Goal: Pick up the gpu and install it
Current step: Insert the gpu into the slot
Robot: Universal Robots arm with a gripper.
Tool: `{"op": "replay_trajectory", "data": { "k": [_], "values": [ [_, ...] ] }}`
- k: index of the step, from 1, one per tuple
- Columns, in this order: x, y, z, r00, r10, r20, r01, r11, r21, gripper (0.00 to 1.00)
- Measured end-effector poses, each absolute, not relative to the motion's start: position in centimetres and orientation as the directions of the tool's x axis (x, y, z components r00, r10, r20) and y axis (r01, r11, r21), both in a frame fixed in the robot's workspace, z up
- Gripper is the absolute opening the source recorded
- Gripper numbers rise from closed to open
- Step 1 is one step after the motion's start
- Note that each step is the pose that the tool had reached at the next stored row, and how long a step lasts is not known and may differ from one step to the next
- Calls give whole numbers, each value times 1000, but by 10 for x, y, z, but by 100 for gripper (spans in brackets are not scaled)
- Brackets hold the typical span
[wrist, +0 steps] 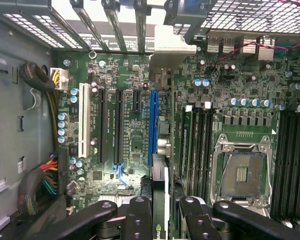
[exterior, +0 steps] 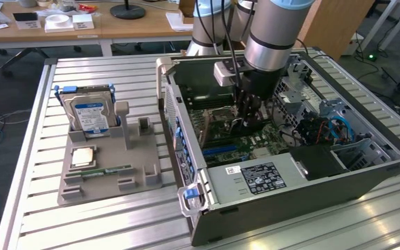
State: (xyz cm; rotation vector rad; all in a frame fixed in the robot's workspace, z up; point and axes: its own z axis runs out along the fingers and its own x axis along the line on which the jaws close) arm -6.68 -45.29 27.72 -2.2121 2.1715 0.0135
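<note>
gpu (wrist: 160, 192): thin card met edge-on, dark, with a pale rim and a green strip bearing a logo. Clamped between the black fingers (wrist: 139, 215) of the pincer (wrist: 162, 207), one finger against each face. Pincer closed on it, low inside the open computer case (exterior: 366, 172).

Just beside the card's line, on the green motherboard (wrist: 130, 145), a long blue slot (wrist: 152, 125); whether card and slot touch, cannot tell. Next over, two black slots (wrist: 102, 125) and a white slot (wrist: 82, 120). On the card's other side, memory slots (wrist: 197, 145), then an open processor socket (wrist: 242, 172). Coloured cable bundle (wrist: 47, 182) well apart, by the case wall. Silvery plate (wrist: 172, 42) against the slotted rear wall, in line with the card; part of it or not, cannot tell.

In the exterior view, power supply (exterior: 255, 179) at six o'clock from the pincer. At nine o'clock from the case, on the slatted tabletop (exterior: 82, 229), a grey holder (exterior: 141, 177) with an upright hard drive (exterior: 89, 115) and a green memory stick (exterior: 110, 170) lying flat. Far off at eleven o'clock, a wooden desk (exterior: 130, 26).

Long axis parallel to the blue slot, roughly nine to three o'clock in the exterior view; faces upright, narrow edge up toward the wrist.
</note>
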Motion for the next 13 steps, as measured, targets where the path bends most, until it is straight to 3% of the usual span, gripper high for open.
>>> {"op": "replay_trajectory", "data": {
  "k": [13],
  "values": [
    [-71,-453,273,19,-999,-36,-1000,-18,-24,26]
  ]
}}
